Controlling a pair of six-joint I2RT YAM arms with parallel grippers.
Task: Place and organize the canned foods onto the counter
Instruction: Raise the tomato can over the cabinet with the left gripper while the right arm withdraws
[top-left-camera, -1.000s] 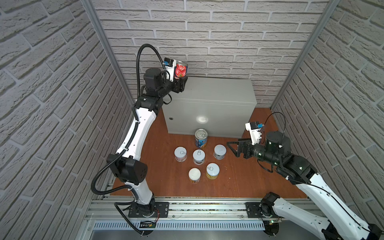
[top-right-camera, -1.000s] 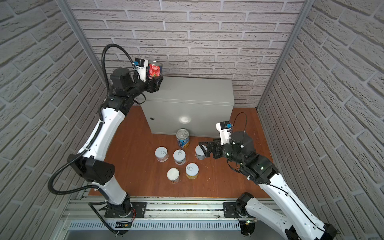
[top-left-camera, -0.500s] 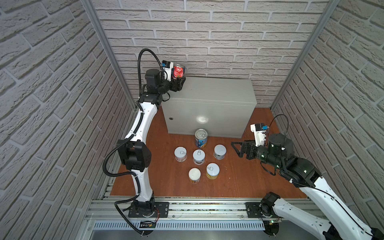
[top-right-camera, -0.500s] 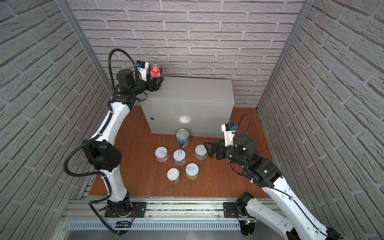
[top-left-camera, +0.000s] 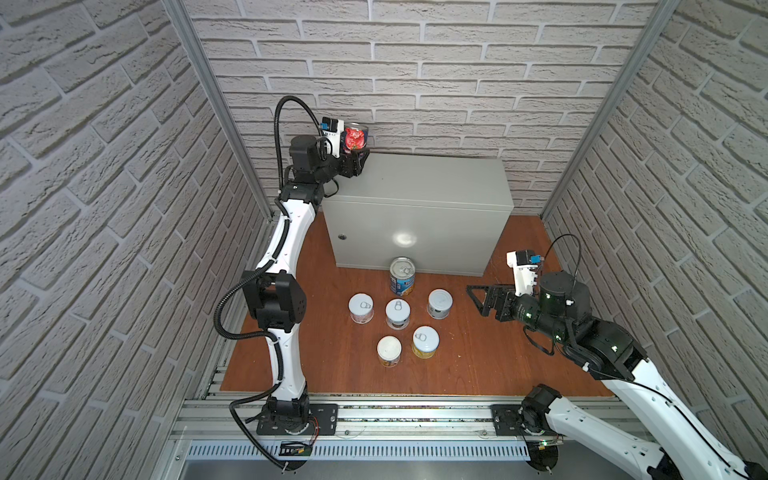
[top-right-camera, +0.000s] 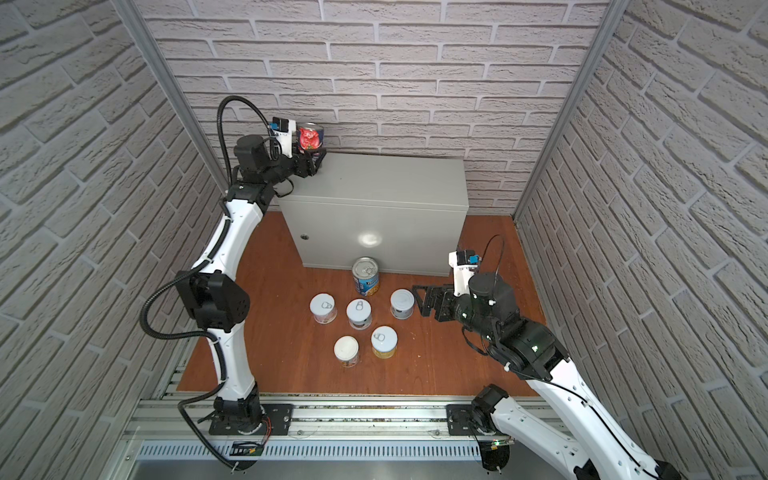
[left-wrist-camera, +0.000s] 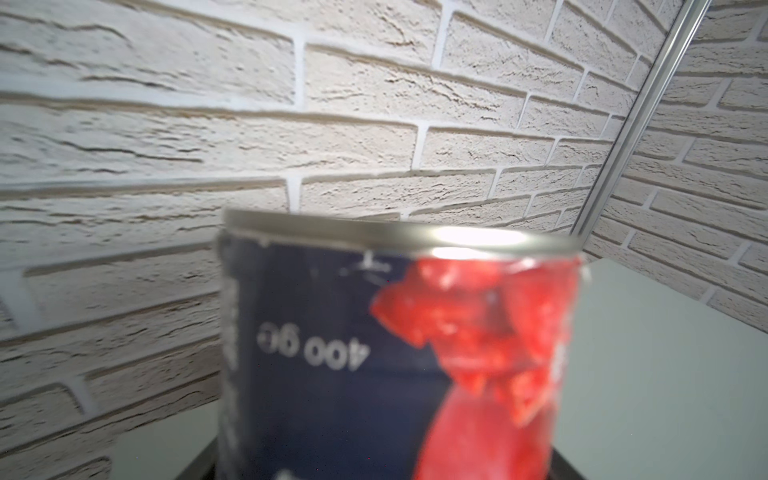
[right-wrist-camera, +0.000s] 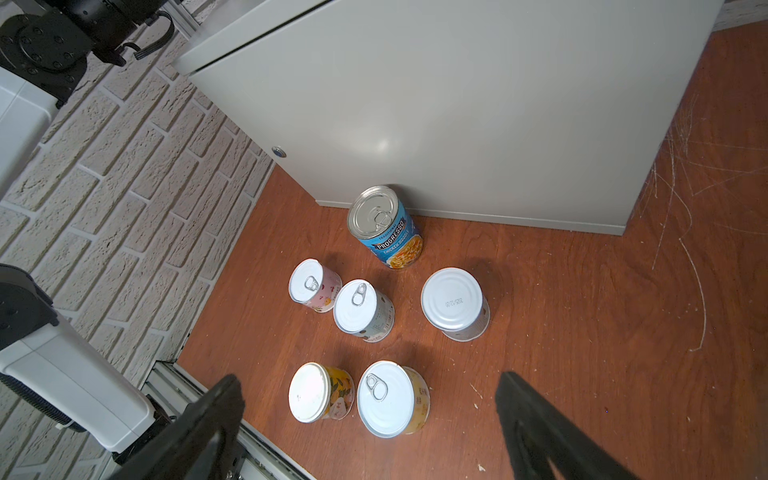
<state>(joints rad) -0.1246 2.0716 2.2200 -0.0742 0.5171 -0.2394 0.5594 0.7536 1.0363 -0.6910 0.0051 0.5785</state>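
My left gripper (top-left-camera: 353, 160) (top-right-camera: 311, 160) is shut on the lower part of the tall red-tomato can (top-left-camera: 356, 138) (top-right-camera: 311, 137) (left-wrist-camera: 399, 353), upright over the counter's (top-left-camera: 424, 178) (top-right-camera: 382, 178) back left corner; whether it touches the top I cannot tell. On the wooden floor before the counter stand the blue Progresso can (top-left-camera: 402, 280) (right-wrist-camera: 386, 226), three short pale cans (top-left-camera: 360, 308) (top-left-camera: 397, 313) (top-left-camera: 439, 303) and two yellow cans (top-left-camera: 389, 351) (top-left-camera: 425, 341). My right gripper (top-left-camera: 478, 301) (top-right-camera: 419, 299) (right-wrist-camera: 365, 384) hangs open and empty, right of the cans.
Brick walls close in the cell on three sides, and the back wall stands right behind the tomato can. The wooden floor (top-left-camera: 498, 357) ends at a metal rail (top-left-camera: 395, 415) in front. The left arm's elbow (top-left-camera: 274, 299) hangs left of the cans.
The left arm has carried the tomato can down and back over the counter's back left corner, its elbow swinging inward. The right gripper has drawn slightly rightwards, away from the cans, still open.
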